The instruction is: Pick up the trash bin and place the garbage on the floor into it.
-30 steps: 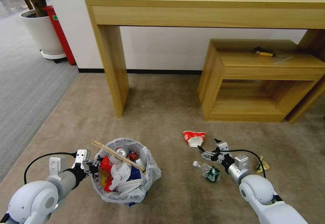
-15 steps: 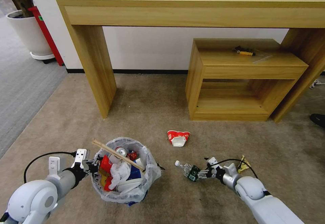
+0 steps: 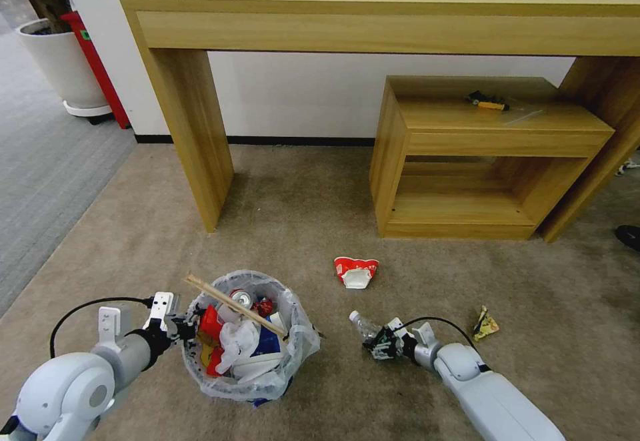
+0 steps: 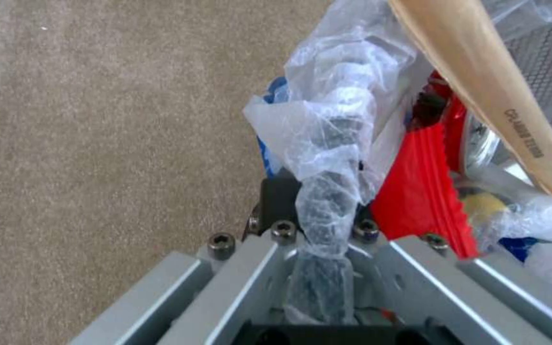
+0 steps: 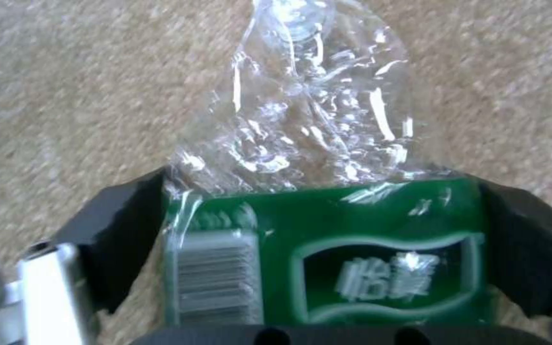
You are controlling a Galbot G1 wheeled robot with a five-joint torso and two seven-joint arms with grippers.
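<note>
The trash bin, lined with a crinkly white bag, stands on the carpet in front of me, full of litter. A wooden stick lies across its top, over a can and red wrappers. My left gripper is shut on the bin's bagged rim. To the right, a clear bottle with a green label lies on the floor. My right gripper is starting to close on it, its black fingers on both sides of the label. A red-white paper cup and a crumpled wrapper lie loose nearby.
A long wooden console table runs along the wall, with a low wooden shelf unit under its right end that carries a black-and-yellow tool. A white planter pot and a red box stand far left.
The head camera has shifted. My right gripper came down from above the bottle, open, and is starting to close around its label. The left gripper has kept its hold on the bin.
</note>
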